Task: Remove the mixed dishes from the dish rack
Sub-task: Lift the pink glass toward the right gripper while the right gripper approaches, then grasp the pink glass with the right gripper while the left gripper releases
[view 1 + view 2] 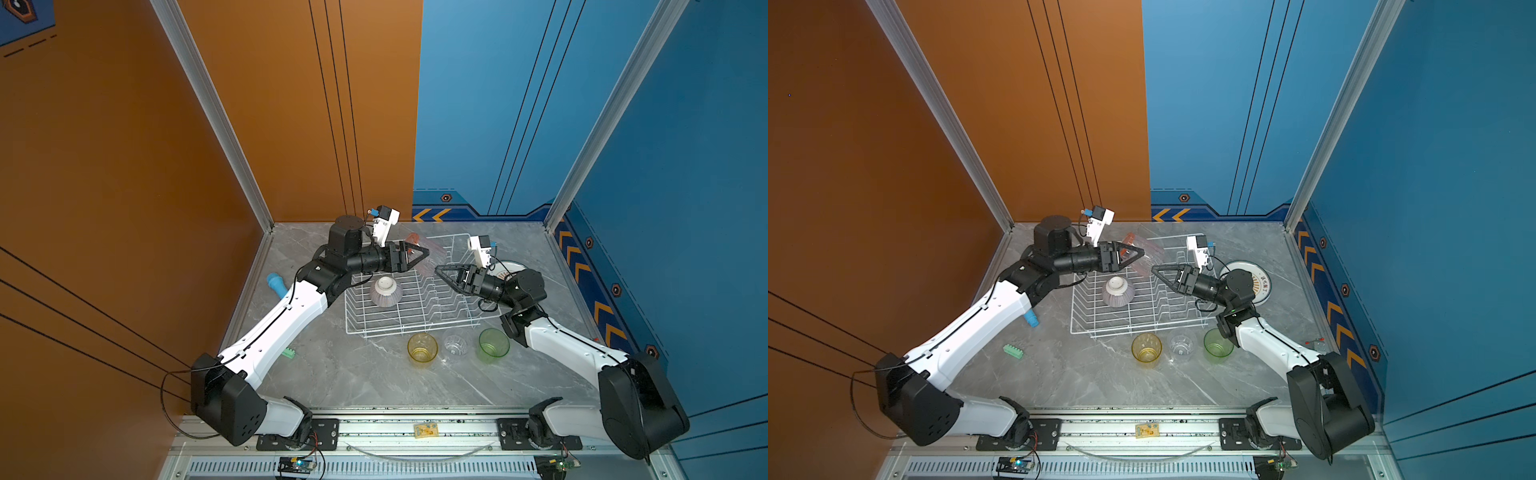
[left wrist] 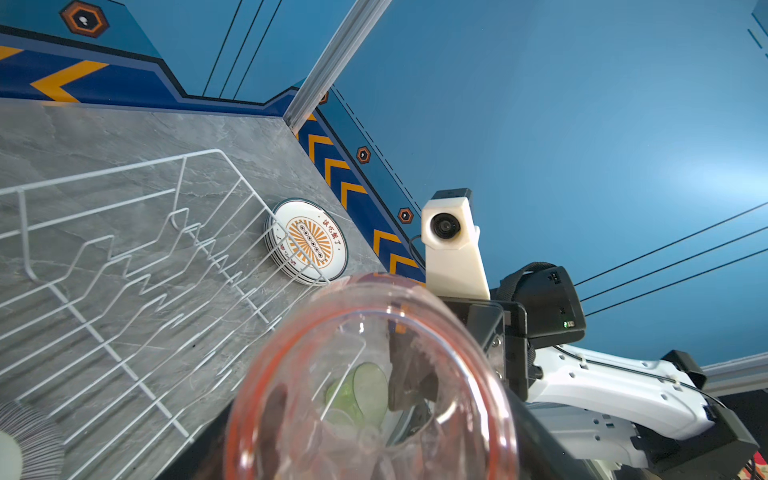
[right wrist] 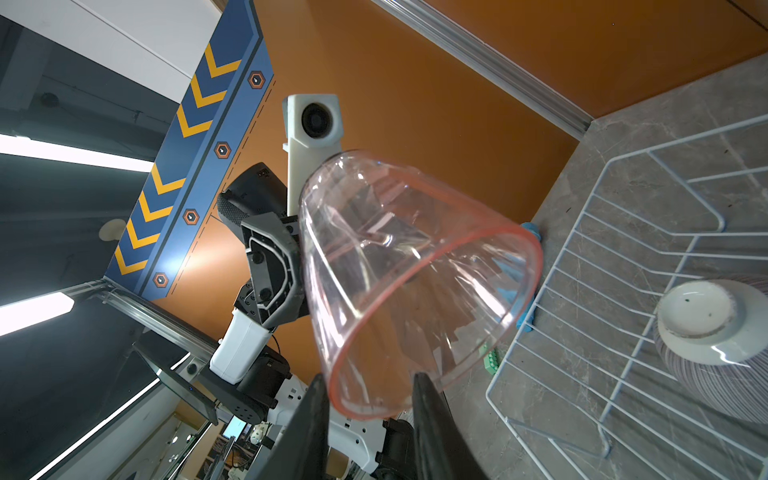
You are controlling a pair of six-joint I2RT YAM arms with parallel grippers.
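Above the far end of the dish rack (image 1: 399, 309), a pink tumbler (image 3: 415, 270) is hard to make out in both top views, showing only as a faint pink smear between the two grippers. A stack of plates (image 2: 309, 243) lies flat just beside the rack and is mostly hidden behind the right arm in the top left view. A light-blue cylinder (image 1: 276, 284) on the rack's opposite side is half covered by the left arm.

The left gripper (image 1: 426, 252) is clamped on the pink tumbler near its base. It holds the tumbler on its side in the air, with the mouth toward the right gripper (image 1: 438, 271). The right gripper's jaws stand partly apart on either side of the tumbler's rim; whether they press on it cannot be told.

Both arms reach in from opposite sides of the rack, with the grippers pointing at each other. A striped bowl (image 1: 386, 291) sits upside down inside the rack. A yellow tumbler (image 1: 422, 348), a clear tumbler (image 1: 456, 343) and a green tumbler (image 1: 493, 344) stand upright just in front of the rack.
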